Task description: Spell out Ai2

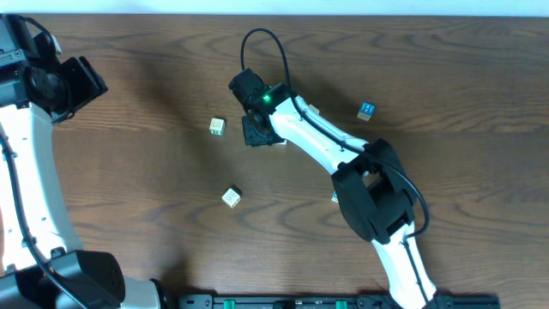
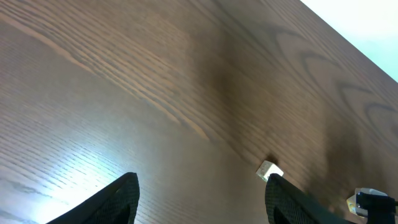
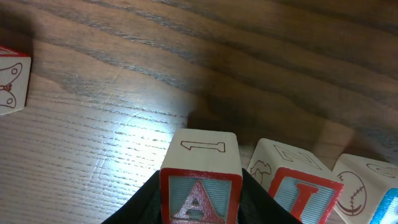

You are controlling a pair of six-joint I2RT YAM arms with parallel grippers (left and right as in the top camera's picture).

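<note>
In the right wrist view my right gripper [image 3: 201, 208] is opening around a wooden block with a red letter A [image 3: 201, 186], its black fingers on either side. A block with a red letter I [image 3: 298, 190] stands just to its right. A third block [image 3: 368, 183] with a ball drawing and a blue face touches that one. In the overhead view the right gripper [image 1: 257, 129] is at the table's middle and covers these blocks. My left gripper [image 2: 205, 208] is open and empty above bare wood at the far left [image 1: 81, 81].
Loose blocks lie on the table: one left of the right gripper [image 1: 217, 126], also in the right wrist view [image 3: 9, 81] and the left wrist view [image 2: 268, 169]. Another is nearer the front [image 1: 231, 196]. A blue-faced one is at the back right [image 1: 367, 110].
</note>
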